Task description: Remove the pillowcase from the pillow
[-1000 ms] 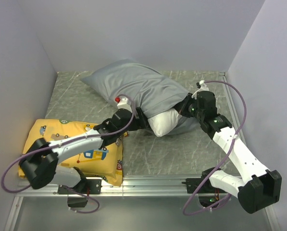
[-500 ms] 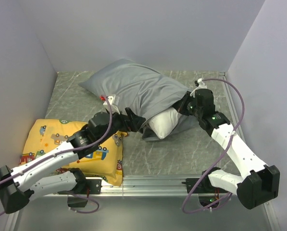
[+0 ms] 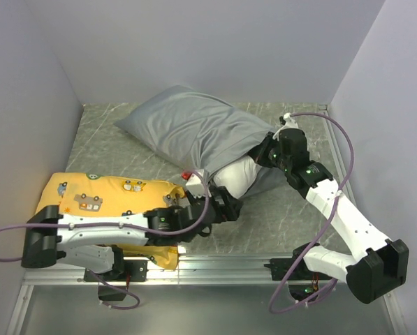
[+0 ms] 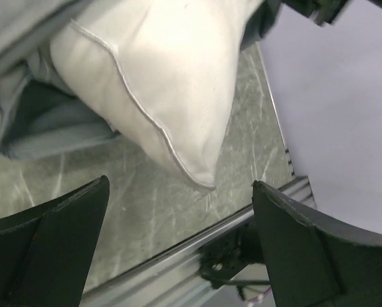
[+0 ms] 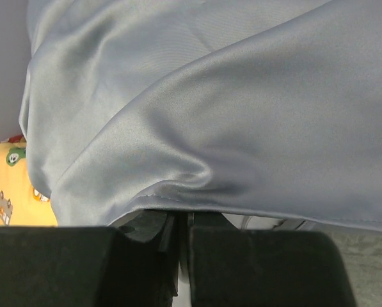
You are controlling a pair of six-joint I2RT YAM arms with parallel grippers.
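The right gripper [image 5: 183, 233] pinches tight on the edge of the grey pillowcase [image 3: 194, 129], a corner of the white pillow [image 3: 235, 178] pokes out of its open end over the bare table [image 3: 281, 209], and the left gripper [image 4: 178, 188] gapes wide and empty near that corner.

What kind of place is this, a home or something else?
Probably a robot test cell, not a home: plain walls box in a marble-patterned tabletop, and the left arm and right arm are bolted to a metal rail at its near edge.
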